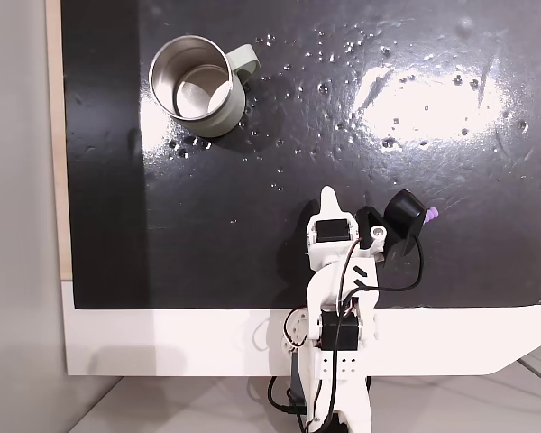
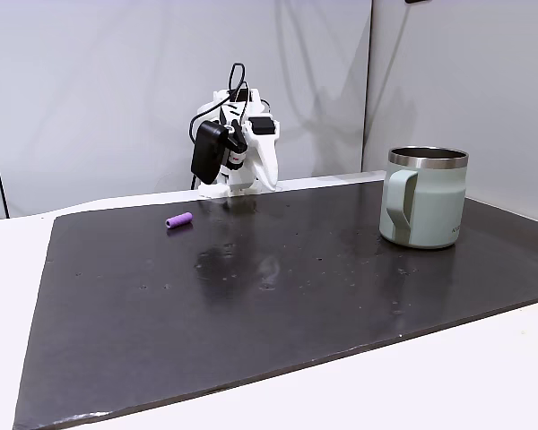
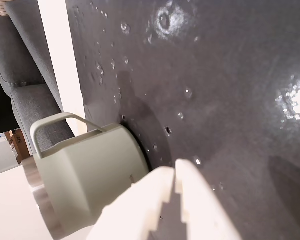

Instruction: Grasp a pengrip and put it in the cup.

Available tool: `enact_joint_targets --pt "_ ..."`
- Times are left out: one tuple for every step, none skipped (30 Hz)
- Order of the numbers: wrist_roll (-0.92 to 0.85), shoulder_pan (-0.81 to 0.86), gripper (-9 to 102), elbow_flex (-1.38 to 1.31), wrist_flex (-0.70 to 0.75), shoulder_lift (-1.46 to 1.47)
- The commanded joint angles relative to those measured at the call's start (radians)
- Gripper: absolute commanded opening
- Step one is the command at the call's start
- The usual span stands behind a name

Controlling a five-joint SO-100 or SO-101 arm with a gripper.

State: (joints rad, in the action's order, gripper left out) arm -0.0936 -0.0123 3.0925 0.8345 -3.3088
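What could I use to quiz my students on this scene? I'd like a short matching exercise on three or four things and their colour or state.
Things:
1. pengrip
2. cup
3. mat
4. pincer

Descriptions:
A. black, glossy
B. shut, holding nothing
C. lilac, lying on its side
D. sage green, standing upright

Pairs: 1-C, 2-D, 3-A, 4-B

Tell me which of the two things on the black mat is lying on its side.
The tiny purple tube-shaped pengrip lies on its side near the arm; the sage-green steel-lined mug stands upright, mouth up.
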Motion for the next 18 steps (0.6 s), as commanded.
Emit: enact_joint_targets --pt "-0.058 -0.026 0 -0.005 -0.029 -0.009" --pt "-0.058 -0.026 0 -0.005 -0.029 -0.009" --pt "-0.058 -0.026 0 -0.005 -0.029 -0.009" --pt "-0.058 -0.026 0 -0.005 -0.029 -0.009" --pt "-0.058 -0.026 0 -0.005 -0.029 -0.009" --pt "-0.058 -0.026 0 -0.005 -0.029 -0.009" --pt "-0.058 -0.026 0 -0.005 -0.029 -0.009" --pt "-0.058 -0.026 0 -0.005 -0.029 -0.009" --pt "-0.058 -0.026 0 -0.005 -0.029 -0.009" --pt "-0.058 -0.025 0 -0.005 -0.029 -0.009" --pt "-0.058 -0.023 0 -0.005 -0.029 -0.009" --pt "-0.064 -0.020 0 -0.006 -0.029 -0.009" --pt "-0.074 -0.017 0 -0.011 -0.028 -0.009" --pt "-0.077 -0.006 0 -0.026 -0.012 -0.009" --pt "-0.077 0.008 0 -0.051 0.012 -0.009" --pt "-0.089 0.025 0 -0.078 0.028 -0.009" --pt "-0.107 0.040 0 -0.110 0.044 -0.009" --pt "-0.130 0.055 0 -0.147 0.061 -0.009"
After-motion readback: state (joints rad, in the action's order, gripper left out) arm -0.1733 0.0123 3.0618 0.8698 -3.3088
